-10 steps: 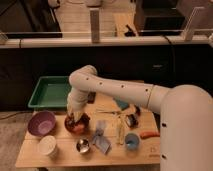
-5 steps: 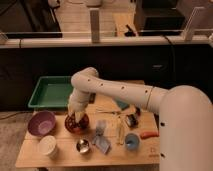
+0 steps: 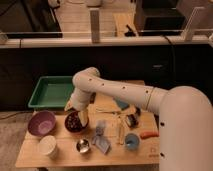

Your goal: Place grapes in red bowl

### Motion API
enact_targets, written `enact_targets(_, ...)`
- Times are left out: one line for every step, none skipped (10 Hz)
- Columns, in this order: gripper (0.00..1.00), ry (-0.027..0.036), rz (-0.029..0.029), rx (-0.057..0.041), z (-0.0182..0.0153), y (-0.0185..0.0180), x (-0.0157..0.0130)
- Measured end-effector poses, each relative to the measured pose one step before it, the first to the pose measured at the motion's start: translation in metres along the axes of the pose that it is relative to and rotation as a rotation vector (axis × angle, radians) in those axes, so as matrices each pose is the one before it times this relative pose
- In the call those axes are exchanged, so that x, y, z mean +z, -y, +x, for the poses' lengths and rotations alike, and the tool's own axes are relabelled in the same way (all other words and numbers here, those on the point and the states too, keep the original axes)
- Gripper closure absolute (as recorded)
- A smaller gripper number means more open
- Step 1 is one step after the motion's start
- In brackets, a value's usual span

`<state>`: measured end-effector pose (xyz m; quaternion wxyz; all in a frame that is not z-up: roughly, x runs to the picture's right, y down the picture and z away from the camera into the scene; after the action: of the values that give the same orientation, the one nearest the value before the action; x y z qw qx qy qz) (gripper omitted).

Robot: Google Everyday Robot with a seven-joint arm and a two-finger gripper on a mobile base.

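Pincer [image 3: 79, 114] lowered over the red bowl [image 3: 67, 126] on the left half of the table [image 3: 150, 156], beside a purple bowl [image 3: 41, 123]. Grapes [image 3: 73, 123] lie dark inside the red bowl. Pincer is open and holds nothing yet.

Matt wooden table [image 3: 65, 151], glossy red bowl [image 3: 74, 130] beneath the gripper [image 3: 76, 112], shiny metal cup [image 3: 83, 145], smooth green plastic tray [image 3: 52, 93].

The white arm's [image 3: 115, 90] pincer [image 3: 76, 113] hangs just over the round orange-red bowl [image 3: 68, 127] on the wooden worktop [image 3: 30, 156]; dark red-purple grapes [image 3: 75, 122] lie inside it.
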<state>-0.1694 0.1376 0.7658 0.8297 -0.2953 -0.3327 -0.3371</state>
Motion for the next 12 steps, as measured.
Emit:
enact_targets(0.42,-0.0007,-0.00294,0.00881,0.00207,0.0001,0.00244)
enact_targets(0.43,-0.00041,-0.00105,0.00327,0.00061,0.00011,0.0)
enact_targets(0.43,0.00001,-0.00009,0.00032,0.00003,-0.00004,-0.00004)
enact_targets(0.43,0.0,-0.00006,0.00023,0.00006,-0.00007,0.00001)
enact_targets(0.43,0.00022,-0.0002,-0.00048,-0.00026,0.00019,0.00019)
enact_targets(0.43,-0.00005,-0.00006,0.00002,0.00003,-0.00004,-0.00002)
enact_targets(0.43,-0.00016,-0.00002,0.0004,0.00021,-0.00015,-0.00004)
enact_targets(0.43,0.00006,-0.00012,-0.00031,-0.0001,0.00009,0.00009)
enact_targets(0.43,0.0,-0.00002,0.00005,0.00004,-0.00003,0.00001)
enact_targets(0.43,0.00009,-0.00009,0.00007,0.00001,-0.00003,0.00008)
enact_targets(0.43,0.00002,-0.00002,-0.00005,-0.00001,0.0,0.00001)
enact_targets(0.43,0.00001,0.0,0.00008,0.00002,-0.00002,0.0)
